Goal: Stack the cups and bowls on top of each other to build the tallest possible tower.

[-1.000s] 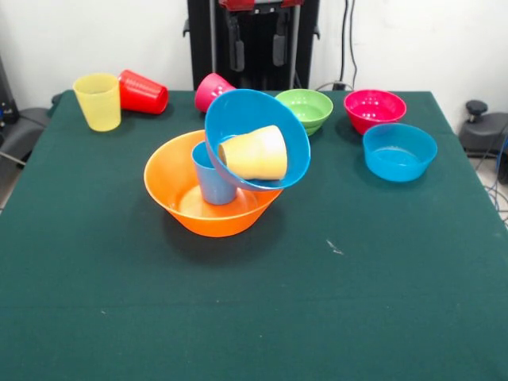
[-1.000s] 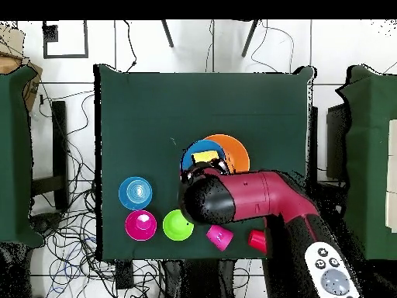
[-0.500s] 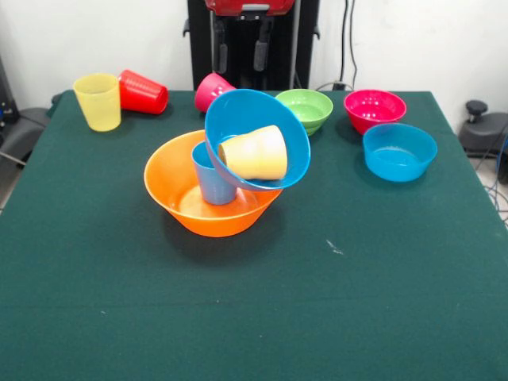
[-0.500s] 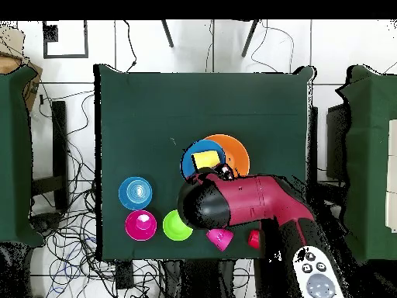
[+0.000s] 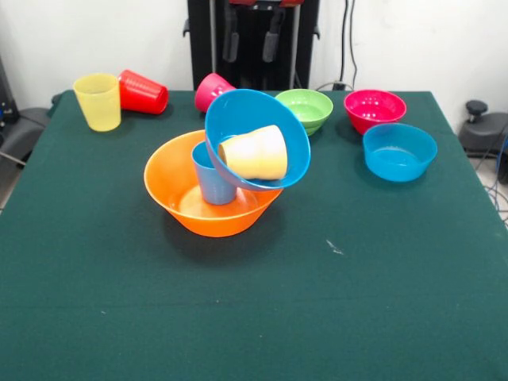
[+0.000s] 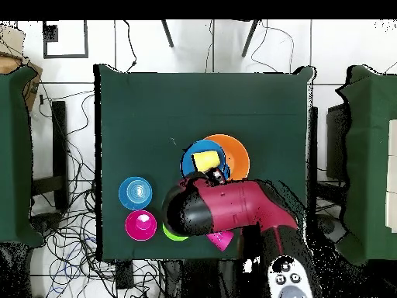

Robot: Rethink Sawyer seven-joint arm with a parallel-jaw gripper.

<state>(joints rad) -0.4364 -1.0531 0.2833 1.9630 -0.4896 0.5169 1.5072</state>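
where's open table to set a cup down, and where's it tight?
Open: the whole near half of the table, in front of the large orange bowl, and the strip between that bowl and the small blue bowl. Tight: the far edge, where the yellow cup, red cup, pink cup, green bowl and magenta bowl line up.

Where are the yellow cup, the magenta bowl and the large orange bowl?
yellow cup [image 5: 98, 103], front view, on its side wall.
magenta bowl [image 5: 374, 109], front view, on its inner wall.
large orange bowl [image 5: 171, 181], front view, on its inner wall.
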